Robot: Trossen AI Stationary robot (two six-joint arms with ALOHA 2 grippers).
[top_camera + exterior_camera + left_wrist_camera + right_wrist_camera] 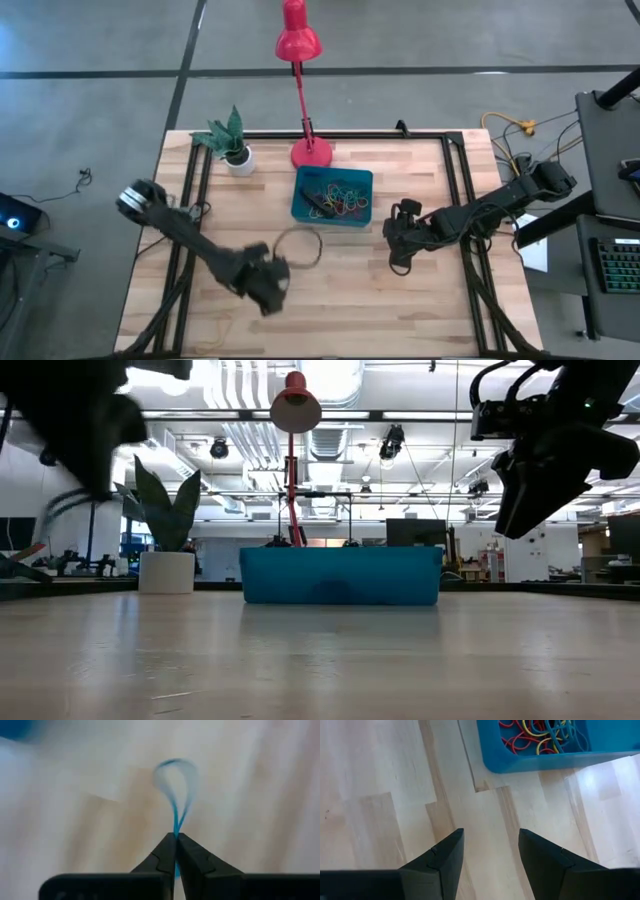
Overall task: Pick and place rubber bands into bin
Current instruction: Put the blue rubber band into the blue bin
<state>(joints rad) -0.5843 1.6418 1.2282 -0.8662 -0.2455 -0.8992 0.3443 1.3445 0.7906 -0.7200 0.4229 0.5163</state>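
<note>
left wrist view shows the left gripper (175, 840) pinched tight on a blue rubber band (174, 782), lifted near the bin (300, 205). carry it slowly over the wall before releasing. right gripper (490, 851) waits beside the bin, jaws apart

This looks like a robotics lab or workshop inside a large open industrial hall. A wooden table (330, 290) stands on a grey concrete floor (90, 90) marked with dark lines. The level view shows a high ceiling with bare white ducts (240, 390) and hanging lights (392, 442). Benches crowded with equipment line the far side, though they are too distant to make out. Beside the table sits a desk with a keyboard (612, 265) and loose yellow cables (515, 128).
</note>
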